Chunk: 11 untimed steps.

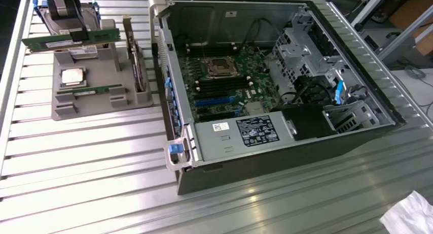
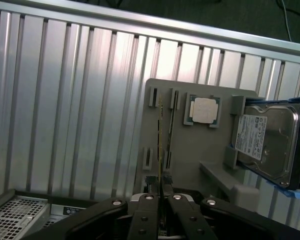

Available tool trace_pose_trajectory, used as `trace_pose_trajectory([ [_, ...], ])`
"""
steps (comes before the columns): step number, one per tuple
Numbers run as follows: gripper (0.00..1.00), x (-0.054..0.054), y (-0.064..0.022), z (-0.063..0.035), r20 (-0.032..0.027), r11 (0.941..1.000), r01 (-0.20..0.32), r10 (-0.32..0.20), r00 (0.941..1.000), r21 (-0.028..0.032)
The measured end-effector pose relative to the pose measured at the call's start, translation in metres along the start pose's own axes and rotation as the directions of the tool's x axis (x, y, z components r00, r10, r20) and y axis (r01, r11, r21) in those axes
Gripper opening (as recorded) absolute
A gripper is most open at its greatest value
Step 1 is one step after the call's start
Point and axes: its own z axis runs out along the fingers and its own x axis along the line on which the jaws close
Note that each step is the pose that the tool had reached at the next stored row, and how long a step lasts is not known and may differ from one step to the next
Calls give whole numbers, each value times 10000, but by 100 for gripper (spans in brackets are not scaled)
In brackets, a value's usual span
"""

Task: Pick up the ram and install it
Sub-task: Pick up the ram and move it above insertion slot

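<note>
The black end effector (image 1: 76,35) is hanging over the corner of the ribbed aluminium worktop (image 1: 101,163) at the exterior view's upper left. Its fingers are clamping the long, thin green circuit-board ram stick (image 1: 46,42), which is lying level in the air above the grey moulded holder tray (image 1: 95,103). A second green stick (image 1: 84,91) is sitting in the tray, with the square silver processor chip (image 1: 73,76) beside it. The silver hard drive (image 1: 139,66) is standing on edge at the tray's far end.

The open dark computer case is sitting just beside the tray, and its tall side wall is rising between the held stick and the green motherboard (image 1: 203,99). Broad bare worktop is stretching toward the edge at the bottom of the exterior view.

Looking down past the end effector (image 2: 162,196), the wrist view is giving the ram stick (image 2: 160,145) edge-on (a thin line between the fingers). The second stick (image 2: 171,125) is running parallel just beside it. Also in this view are the processor chip (image 2: 205,110), the white-labelled hard drive (image 2: 267,142), the tray (image 2: 190,155) and the worktop (image 2: 65,100) beyond.
</note>
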Motion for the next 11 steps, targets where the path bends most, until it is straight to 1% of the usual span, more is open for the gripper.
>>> trace_pose_trajectory([
  [11, 13, 16, -99, 1, 4, 10000, -1, 1, 10000, -29],
])
